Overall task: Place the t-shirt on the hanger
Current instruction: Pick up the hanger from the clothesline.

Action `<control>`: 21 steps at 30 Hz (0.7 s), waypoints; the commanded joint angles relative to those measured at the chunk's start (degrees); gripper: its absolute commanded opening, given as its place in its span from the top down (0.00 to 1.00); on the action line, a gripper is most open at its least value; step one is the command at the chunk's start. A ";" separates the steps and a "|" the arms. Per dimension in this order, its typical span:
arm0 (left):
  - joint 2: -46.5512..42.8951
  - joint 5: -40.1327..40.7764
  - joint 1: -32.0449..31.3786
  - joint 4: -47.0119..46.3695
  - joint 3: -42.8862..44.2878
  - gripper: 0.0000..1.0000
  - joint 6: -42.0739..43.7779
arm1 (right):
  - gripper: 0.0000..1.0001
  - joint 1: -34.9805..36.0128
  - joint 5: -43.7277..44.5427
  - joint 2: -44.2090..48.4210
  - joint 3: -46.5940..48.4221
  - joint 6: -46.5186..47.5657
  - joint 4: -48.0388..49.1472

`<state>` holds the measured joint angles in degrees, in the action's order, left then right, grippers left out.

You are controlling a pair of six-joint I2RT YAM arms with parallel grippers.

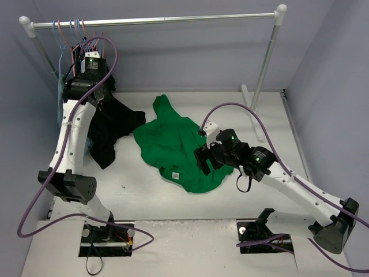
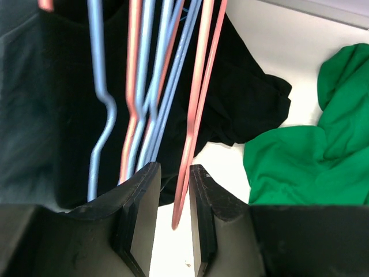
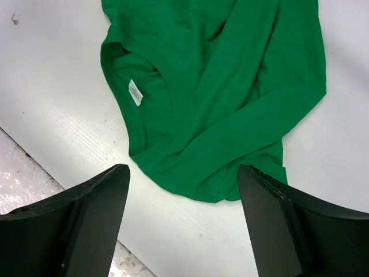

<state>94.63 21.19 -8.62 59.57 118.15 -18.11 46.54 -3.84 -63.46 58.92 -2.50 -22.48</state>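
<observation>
The bright green t-shirt (image 1: 173,144) lies crumpled on the white table, its white neck label (image 3: 134,92) near the front edge. It also shows in the left wrist view (image 2: 311,161) and the right wrist view (image 3: 230,86). The pink hanger (image 2: 196,115) hangs among others at the rail's left end. My left gripper (image 1: 93,95) is raised there; in its wrist view the gripper (image 2: 173,225) is slightly open, with the hanger's lower wire between the jaws, close to the right finger (image 2: 202,219). My right gripper (image 1: 203,161) hovers wide open and empty (image 3: 184,225) above the shirt's neck end.
A metal rail (image 1: 155,21) spans the back, with an upright post (image 1: 265,63) at the right. Blue hangers (image 2: 98,86) and another pink one (image 2: 131,104) hang beside my left gripper. A black garment (image 1: 112,130) hangs and drapes at left, and a grey-blue one (image 1: 60,104) hangs behind it.
</observation>
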 commanded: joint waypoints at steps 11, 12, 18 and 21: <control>0.91 -1.68 0.80 -7.63 2.96 0.73 4.39 | 0.23 -0.14 -1.61 -3.51 1.90 1.71 5.25; 1.08 -1.77 0.80 -8.15 3.23 0.73 4.75 | 0.23 -0.14 -1.70 -3.77 1.99 1.89 5.34; 2.05 -2.55 1.06 -8.77 4.90 0.73 5.80 | 0.23 -0.14 -2.40 -4.30 2.17 1.71 5.87; 2.49 -3.17 1.59 -9.30 5.34 0.73 6.07 | 0.23 -0.05 -2.49 -4.65 2.26 1.80 6.04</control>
<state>97.60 18.72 -7.97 54.00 120.20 -13.47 46.54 -5.65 -67.46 58.94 -1.28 -20.03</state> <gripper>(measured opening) 0.268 0.771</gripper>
